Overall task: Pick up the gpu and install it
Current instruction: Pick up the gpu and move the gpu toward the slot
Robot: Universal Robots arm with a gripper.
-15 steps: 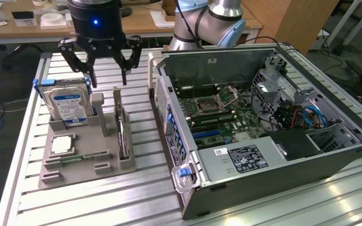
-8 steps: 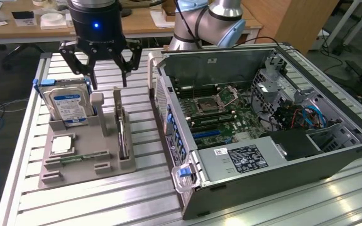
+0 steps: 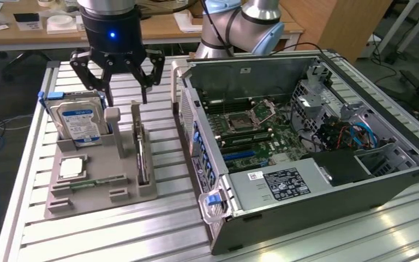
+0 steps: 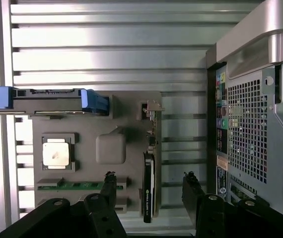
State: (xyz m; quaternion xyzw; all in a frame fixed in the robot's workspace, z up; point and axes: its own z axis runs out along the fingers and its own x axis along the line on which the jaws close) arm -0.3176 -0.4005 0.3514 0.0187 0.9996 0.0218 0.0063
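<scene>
Gpu [image 3: 142, 161] stands on edge in the grey tray [image 3: 96, 196], between hard drive [image 3: 78, 123] and case [image 3: 384, 185]. Claw [image 3: 120, 94] hangs wide open above it. Looks light, stiff, fragile, so I'd pinch the flat faces.

Your gpu [image 3: 142, 158], a thin dark card with a brownish board and a grey metal end, stands upright on its long edge in a slot of the grey holder [image 3: 93, 183]. It sits below the gripper [image 3: 122, 93], apart from both fingers. In the wrist view, its narrow top edge [image 4: 149, 191] runs roughly midway between the two spread fingertips, touching neither.
</scene>
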